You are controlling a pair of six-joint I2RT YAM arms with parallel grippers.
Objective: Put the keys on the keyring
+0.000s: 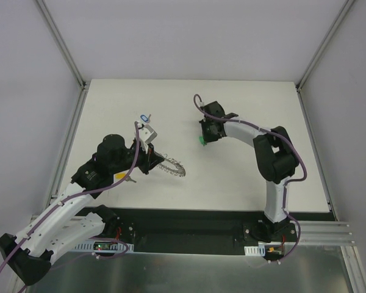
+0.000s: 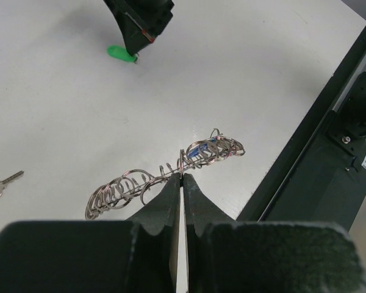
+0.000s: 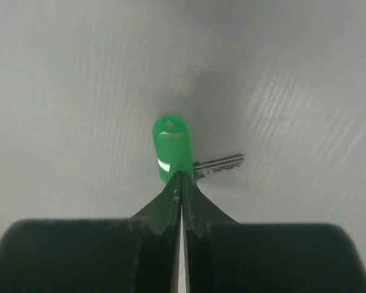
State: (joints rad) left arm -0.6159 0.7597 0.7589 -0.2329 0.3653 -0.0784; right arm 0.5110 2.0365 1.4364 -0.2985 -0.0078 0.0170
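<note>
The keyring (image 2: 140,186) is a long coil of grey metal loops held up above the white table, also seen in the top view (image 1: 172,166). A small blue key (image 2: 201,148) hangs among its right-hand loops. My left gripper (image 2: 182,176) is shut on a loop near the coil's middle; in the top view it (image 1: 154,160) sits at the coil's left end. My right gripper (image 3: 182,174) is shut on the head of the green key (image 3: 171,143), whose metal blade sticks out to the right, low over the table. The green key also shows in the top view (image 1: 202,141).
A loose key (image 2: 3,183) with a pale yellowish head lies at the left edge of the left wrist view. A small key with a bluish head (image 1: 145,117) lies beyond the left arm. The table's black front edge (image 2: 305,128) runs close to the coil.
</note>
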